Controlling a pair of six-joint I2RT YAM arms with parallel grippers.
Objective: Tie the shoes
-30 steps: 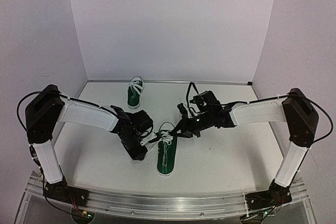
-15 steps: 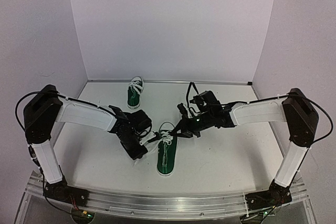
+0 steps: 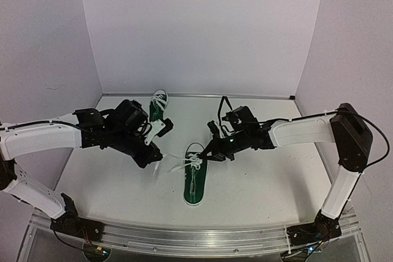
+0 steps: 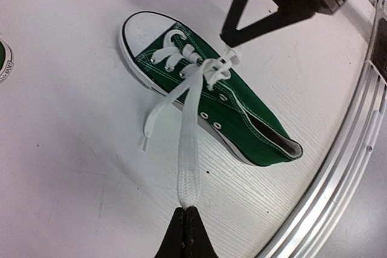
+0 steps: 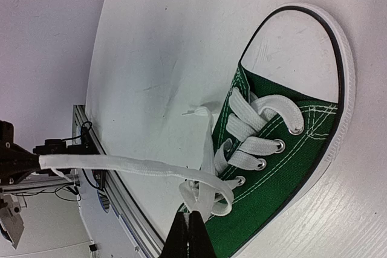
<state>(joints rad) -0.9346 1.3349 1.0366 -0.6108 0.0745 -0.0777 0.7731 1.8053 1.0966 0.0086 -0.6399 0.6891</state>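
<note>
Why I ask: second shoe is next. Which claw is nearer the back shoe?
Left. The left claw, pinching a lace, sits in front of the back shoe; the right claw is farther right, over the front shoe.

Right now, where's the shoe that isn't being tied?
Top view: the other shoe sits near the far edge of the table, left of centre, beyond the nearer shoe.
</note>
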